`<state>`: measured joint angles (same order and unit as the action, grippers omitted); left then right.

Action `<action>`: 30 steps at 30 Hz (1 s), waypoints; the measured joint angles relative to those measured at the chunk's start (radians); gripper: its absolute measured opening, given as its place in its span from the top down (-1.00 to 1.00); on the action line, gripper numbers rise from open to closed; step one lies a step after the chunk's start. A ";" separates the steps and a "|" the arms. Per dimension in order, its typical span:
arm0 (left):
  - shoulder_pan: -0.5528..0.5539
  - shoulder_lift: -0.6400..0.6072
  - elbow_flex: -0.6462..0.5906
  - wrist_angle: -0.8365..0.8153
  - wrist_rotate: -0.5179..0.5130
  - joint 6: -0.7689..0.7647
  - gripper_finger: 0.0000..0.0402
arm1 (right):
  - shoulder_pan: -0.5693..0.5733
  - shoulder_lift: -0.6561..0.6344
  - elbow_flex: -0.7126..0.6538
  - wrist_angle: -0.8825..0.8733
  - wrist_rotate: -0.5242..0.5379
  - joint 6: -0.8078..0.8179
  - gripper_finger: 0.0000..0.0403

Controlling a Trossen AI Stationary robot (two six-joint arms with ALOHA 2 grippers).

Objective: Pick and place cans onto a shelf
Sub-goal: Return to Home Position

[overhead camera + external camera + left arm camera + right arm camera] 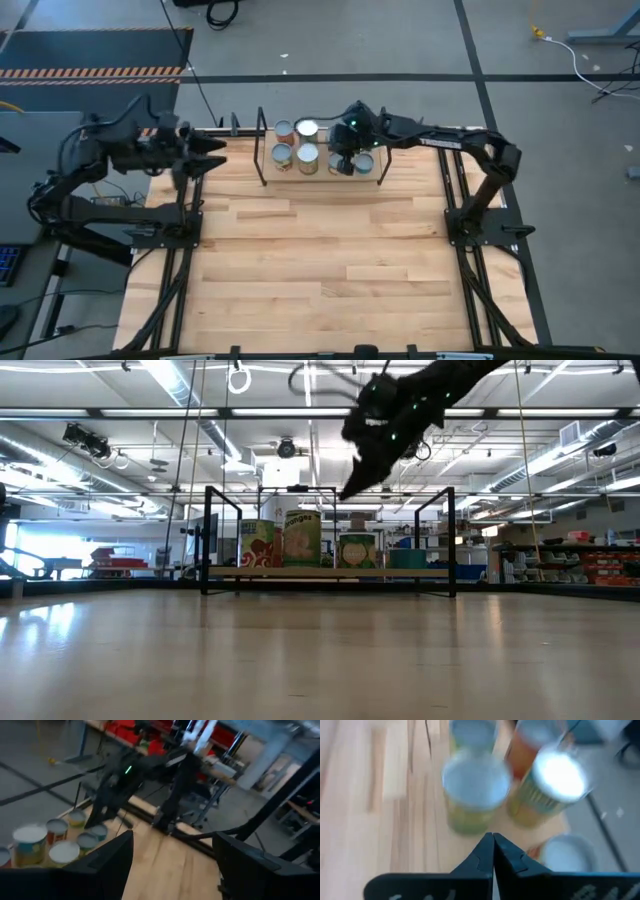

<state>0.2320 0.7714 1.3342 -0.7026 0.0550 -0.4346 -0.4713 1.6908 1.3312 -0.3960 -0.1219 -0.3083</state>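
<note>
While the right gripper (pixel 347 490) hangs at upper centre of the low view, above the shelf (pixel 330 572) and clear of every can, its 2 dark jaws are pressed together to a point and hold nothing.

Shelf: a narrow light-wood board between thin black rod uprights. It lies at upper centre of the high view, on the far edge of the table (pixel 320 270), which is made of pale wood planks.

Cans (pixel 296 143): upright metal cylinders with round silvery or white tops, all standing on the board. At least 6 show from above, 2 of them partly under the right arm.

In the low view the front row reads, left to right:
- red can (pixel 258 544)
- cream can (pixel 302 537)
- green can (pixel 358 550)
- teal can (pixel 407 557)

The cream can carries dark lettering near its top, too blurred to read. No brand can be made out on any label. The right wrist view shows yellowish sides below 2 of the silvery tops.

Left gripper (pixel 208 155): at upper left of the high view, at the table's left edge, well apart from the shelf. Its jaws are spread wide and empty.
</note>
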 joint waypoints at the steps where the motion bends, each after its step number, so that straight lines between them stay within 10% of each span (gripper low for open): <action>1: 0.000 0.015 0.000 -0.004 -0.005 -0.004 -0.37 | 0.000 -0.021 0.000 0.021 -0.001 0.001 0.96; 12: 0.001 0.168 0.000 0.076 -0.237 0.007 -0.32 | 0.000 -0.190 0.002 0.200 -0.006 0.046 0.94; 21: -0.062 0.152 -0.018 0.198 -0.230 0.255 0.27 | 0.151 -0.296 -0.072 0.247 0.034 0.262 0.99; 30: -0.059 -0.146 -0.561 0.728 -0.084 0.133 0.80 | 0.404 -0.524 -0.269 0.604 0.071 0.493 0.94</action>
<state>0.1734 0.6251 0.7728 0.0259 -0.0292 -0.3019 -0.0674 1.1670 1.0618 0.2081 -0.0512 0.1844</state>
